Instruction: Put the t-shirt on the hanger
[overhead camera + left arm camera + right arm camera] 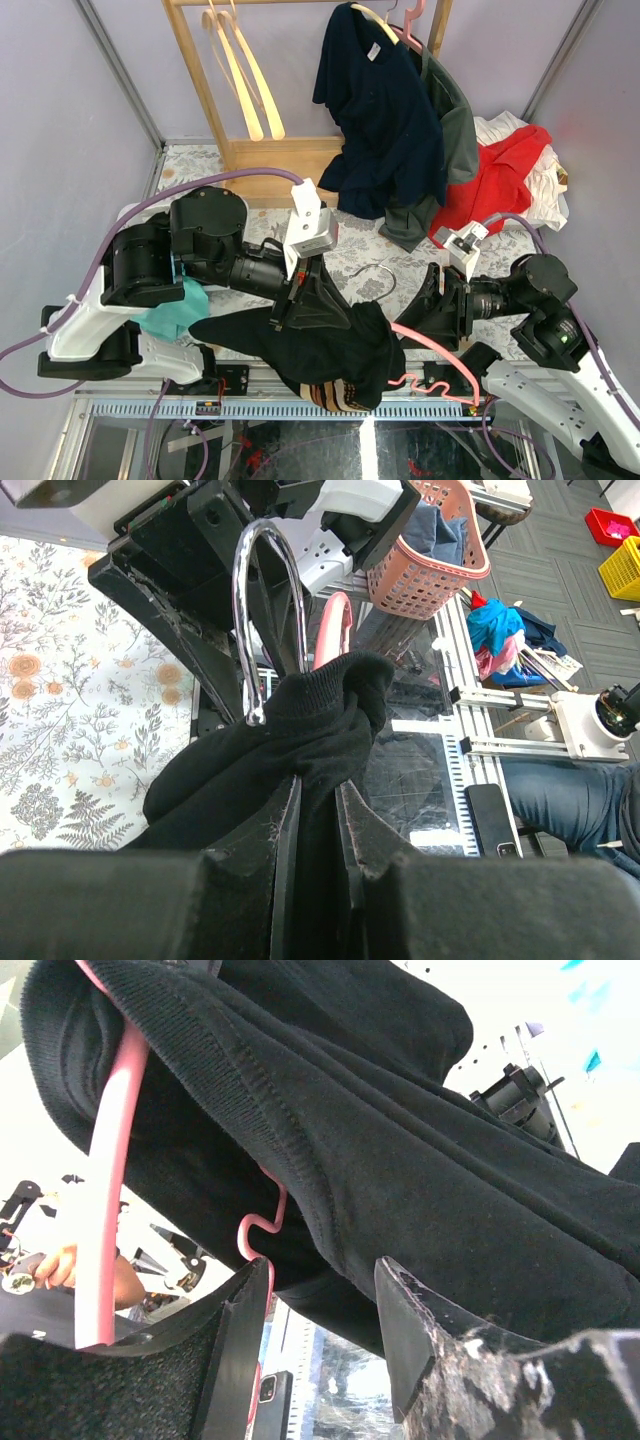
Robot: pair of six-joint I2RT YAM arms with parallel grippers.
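The black t-shirt [335,350] is held up bunched above the table's near edge, with a bit of tan print at its lower edge. My left gripper [298,300] is shut on a fold of it [300,730]. The pink hanger [440,345] sticks out of the shirt's right side, its wavy bar [420,385] over the table edge. Its metal hook [262,610] rises out of the fabric just ahead of my left gripper [318,815]. My right gripper [432,300] is half open beside the shirt [380,1130]. The hanger's pink arm [108,1180] and wavy bar run beside its left finger [240,1340].
A wooden rack with cream hangers [240,85] stands at the back. A navy t-shirt [380,120] hangs from it over a grey garment. A red garment [495,180] lies at the back right, and a teal cloth [170,312] beside the left arm. A pink basket [425,555] stands beyond the table.
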